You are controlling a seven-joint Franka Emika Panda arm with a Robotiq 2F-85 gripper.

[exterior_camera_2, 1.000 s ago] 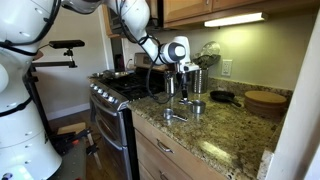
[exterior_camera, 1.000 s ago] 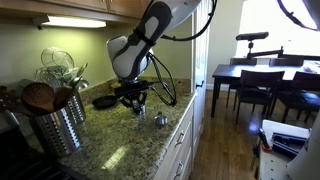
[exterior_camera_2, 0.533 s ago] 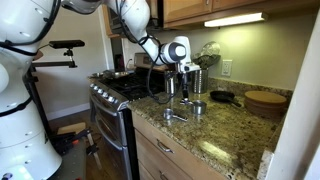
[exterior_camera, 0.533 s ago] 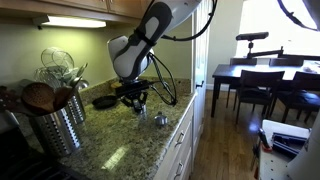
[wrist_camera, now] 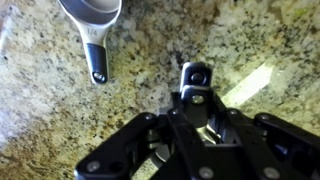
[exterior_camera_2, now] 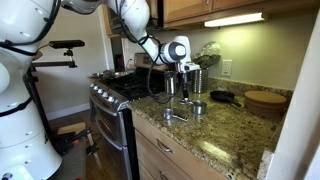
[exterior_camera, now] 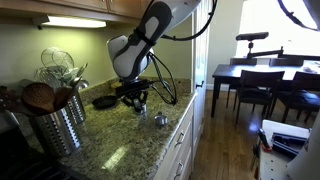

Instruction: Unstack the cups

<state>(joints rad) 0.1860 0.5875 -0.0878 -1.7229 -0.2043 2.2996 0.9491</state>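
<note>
While poised over the granite counter [wrist_camera: 40,120], gripper [wrist_camera: 194,98] jaws narrow, pinching a cup handle [wrist_camera: 195,74]; second cup [wrist_camera: 92,12] lies apart.

no legible text, labels, or numbers except "1/4" on the loose cup's handle

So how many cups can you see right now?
2: one cup lies near the counter edge, another cup is held by its handle in the gripper. More may be nested under it.
</note>
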